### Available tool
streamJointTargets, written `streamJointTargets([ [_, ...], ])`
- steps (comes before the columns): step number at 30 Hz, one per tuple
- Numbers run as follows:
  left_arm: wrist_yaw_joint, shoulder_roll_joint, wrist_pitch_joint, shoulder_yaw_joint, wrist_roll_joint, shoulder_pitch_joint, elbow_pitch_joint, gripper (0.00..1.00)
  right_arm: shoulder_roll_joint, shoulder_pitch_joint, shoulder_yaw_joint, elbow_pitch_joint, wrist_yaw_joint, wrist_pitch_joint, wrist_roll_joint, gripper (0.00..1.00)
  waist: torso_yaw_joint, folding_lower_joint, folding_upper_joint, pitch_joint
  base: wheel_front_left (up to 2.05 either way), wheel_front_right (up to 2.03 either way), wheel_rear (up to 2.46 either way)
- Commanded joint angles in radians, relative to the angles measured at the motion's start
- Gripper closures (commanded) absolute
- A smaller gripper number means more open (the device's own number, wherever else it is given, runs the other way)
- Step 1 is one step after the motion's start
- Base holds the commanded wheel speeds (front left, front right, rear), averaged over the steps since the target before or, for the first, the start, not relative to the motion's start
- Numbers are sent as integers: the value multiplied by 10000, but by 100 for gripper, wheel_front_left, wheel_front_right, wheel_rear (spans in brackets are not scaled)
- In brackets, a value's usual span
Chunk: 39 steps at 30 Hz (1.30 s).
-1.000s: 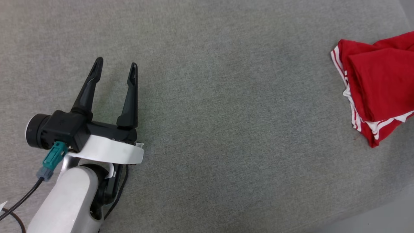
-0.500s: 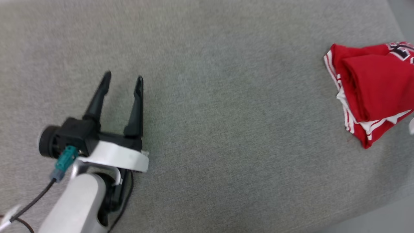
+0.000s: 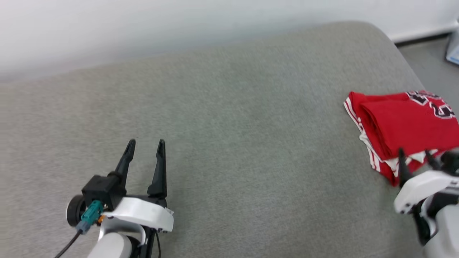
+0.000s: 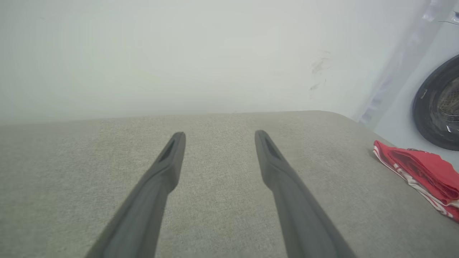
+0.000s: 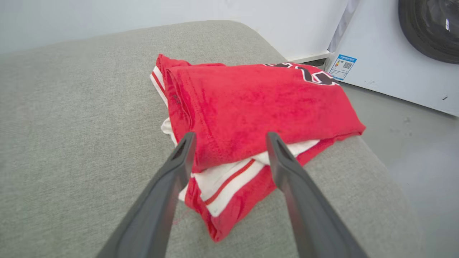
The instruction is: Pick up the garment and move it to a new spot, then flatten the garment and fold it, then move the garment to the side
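Item: folded jersey (image 5: 258, 104), frame right. Left hand (image 3: 146, 142) and right hand (image 5: 230, 135) stood wide, empty. The right was best kept clear to avoid snagging.

Red thin-fabric sports jersey (image 3: 401, 123), white red-striped trim, black white-outlined numerals partly showing: folded into a compact layered bundle, lying flat near the rounded right corner of the grey fabric surface (image 3: 229, 143).

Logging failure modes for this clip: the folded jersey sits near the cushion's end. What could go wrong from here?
1. The garment lies at the rounded right end of the cushion; a nudge might slide it onto the floor.
2. The open fingers of the right gripper hover clear of its near hem; a careless dip might snag a loose layer and undo the fold.
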State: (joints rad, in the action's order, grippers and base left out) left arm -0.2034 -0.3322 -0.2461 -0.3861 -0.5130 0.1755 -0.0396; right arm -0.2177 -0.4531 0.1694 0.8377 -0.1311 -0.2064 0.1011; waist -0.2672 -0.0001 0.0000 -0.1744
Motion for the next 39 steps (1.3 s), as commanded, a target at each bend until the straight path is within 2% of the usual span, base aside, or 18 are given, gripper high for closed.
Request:
streamJointTargets([
  [1, -50, 67, -42, 7, -25, -180, -64, 0, 116, 316, -113, -259, 7, 67, 152, 0, 443, 1, 0, 487, 0, 0, 0],
  [8, -111, 274, -129, 100, -170, -673, -295, 0, 792, 1753, -769, -2326, 7, 629, 719, 0, 1297, 1, 0, 1103, 0, 0, 0],
  [15, -274, 197, -163, 398, -107, -1029, -567, 0, 1152, 2975, -1158, -4830, 7, 1239, 478, 0, 1968, 1, 0, 1551, 0, 0, 0],
  [17, -292, 175, -171, 464, -96, -1097, -591, 0, 1188, 3124, -1210, -5175, 7, 1312, 457, 0, 2028, 1, 0, 1626, 0, 0, 0],
  [26, -213, -30, -200, 808, 32, -1478, -563, 0, 1489, 4624, -1247, -8164, 7, 2244, 277, 0, 2165, 1, 0, 1914, 0, 0, 0],
  [31, -194, 15, -205, 798, 83, -1651, -684, 0, 1579, 5307, -1131, -9044, 7, 2456, 417, 0, 2081, 1, 0, 2037, 0, 0, 0],
  [39, -177, 51, -207, 774, 48, -1813, -833, 0, 1661, 5781, -1179, -9501, 5, 2720, 477, 0, 2003, 1, 0, 2149, 0, 0, 0],
])
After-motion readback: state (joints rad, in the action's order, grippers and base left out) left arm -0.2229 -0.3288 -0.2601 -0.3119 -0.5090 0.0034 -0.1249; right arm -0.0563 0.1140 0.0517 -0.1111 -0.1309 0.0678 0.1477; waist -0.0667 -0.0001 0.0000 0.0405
